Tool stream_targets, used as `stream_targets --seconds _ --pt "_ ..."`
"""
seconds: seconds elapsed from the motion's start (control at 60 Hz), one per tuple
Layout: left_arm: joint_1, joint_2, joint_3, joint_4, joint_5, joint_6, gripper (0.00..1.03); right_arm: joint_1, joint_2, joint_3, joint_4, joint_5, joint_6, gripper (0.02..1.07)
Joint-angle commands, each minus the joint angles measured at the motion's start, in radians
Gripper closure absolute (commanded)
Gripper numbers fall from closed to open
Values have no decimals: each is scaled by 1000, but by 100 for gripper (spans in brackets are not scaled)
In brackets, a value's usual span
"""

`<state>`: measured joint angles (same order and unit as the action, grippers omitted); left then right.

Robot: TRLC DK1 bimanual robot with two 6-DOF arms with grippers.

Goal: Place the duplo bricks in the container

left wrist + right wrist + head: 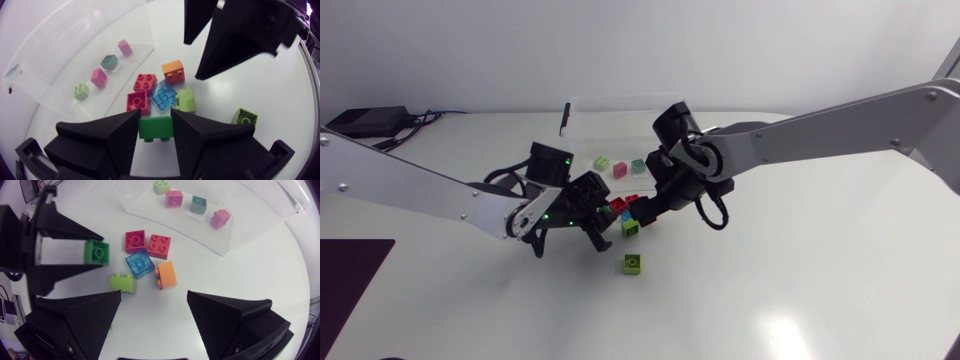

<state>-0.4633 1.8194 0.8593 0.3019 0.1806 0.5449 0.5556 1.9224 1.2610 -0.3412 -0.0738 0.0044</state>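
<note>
One green duplo brick (pixel 155 129) is clamped by the left end effector (pixel 155 117); the right end effector (pixel 154 296) is held wide open, empty. Transfer to the container (pixel 65 60) is needed next.

Container (pixel 225 237): clear, shallow, open-topped. It holds four small bricks in a row: pale green (pixel 161 186), pink (pixel 174 198), teal (pixel 198 203), magenta (pixel 220 217). On the table just beside it is a tight cluster: two red bricks (pixel 135 241) (pixel 159 245), translucent blue (pixel 139 264), orange (pixel 166 274), lime (pixel 123 283). A dark green brick (pixel 97 252) is gripped between the fingers of the left gripper (pixel 156 114), next to the cluster. A second lime brick (pixel 633 263) lies alone, apart from the others.
</note>
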Motion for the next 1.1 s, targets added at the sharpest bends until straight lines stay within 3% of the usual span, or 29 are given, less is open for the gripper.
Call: stream_targets --seconds 0.0,0.317,0.5,0.733,0.85,1.083 --pt "23 -97 -22 -20 -3 -14 71 -11 56 -23 36 11 -29 12" --pt "68 -325 20 -112 23 -19 71 -29 116 -3 102 26 -37 33" --pt "95 -318 96 -130 43 -37 71 -31 147 29 93 37 -44 56" --pt "106 -239 244 -182 57 -65 71 -33 185 71 80 35 -80 63" --pt "121 -189 320 -204 72 -85 71 -34 188 78 80 35 -90 78" --pt "150 -57 475 -233 74 -126 71 -29 173 63 90 35 -90 78"
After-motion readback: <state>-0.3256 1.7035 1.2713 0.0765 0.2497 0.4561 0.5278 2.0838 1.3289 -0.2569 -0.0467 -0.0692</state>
